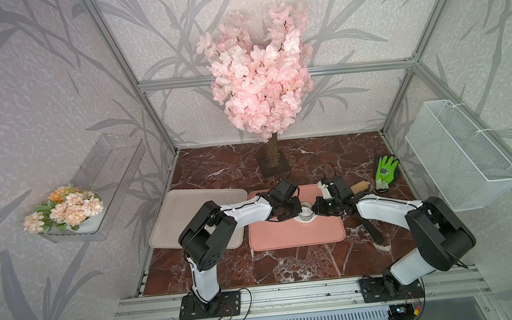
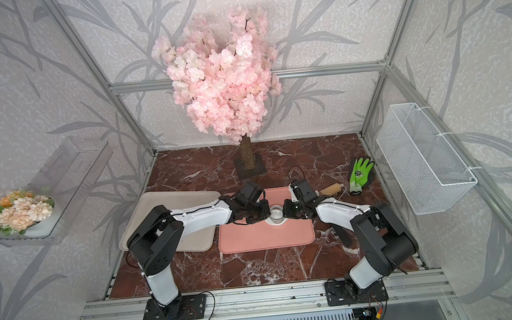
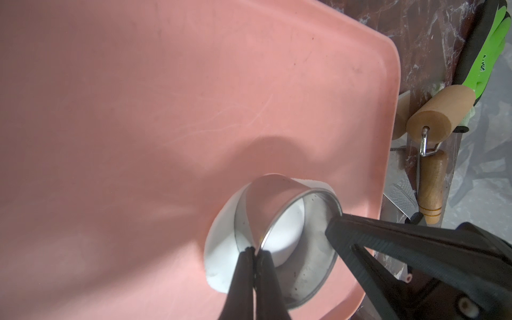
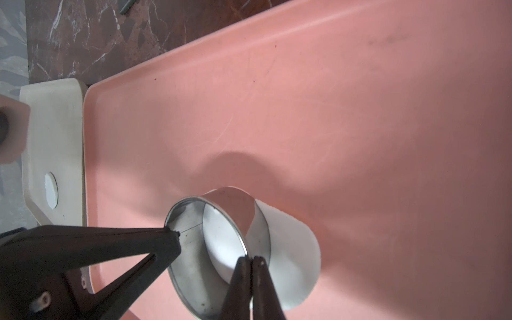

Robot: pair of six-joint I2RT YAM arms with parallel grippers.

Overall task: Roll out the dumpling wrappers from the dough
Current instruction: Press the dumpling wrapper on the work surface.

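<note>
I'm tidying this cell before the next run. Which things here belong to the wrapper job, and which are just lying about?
In use: dough, ring cutter pinched by left gripper and right gripper, pink tray, rolling pin, cut wrapper on beige tray.
Lying about: green glove, blossom tree, wire basket, flower bunch.
</note>
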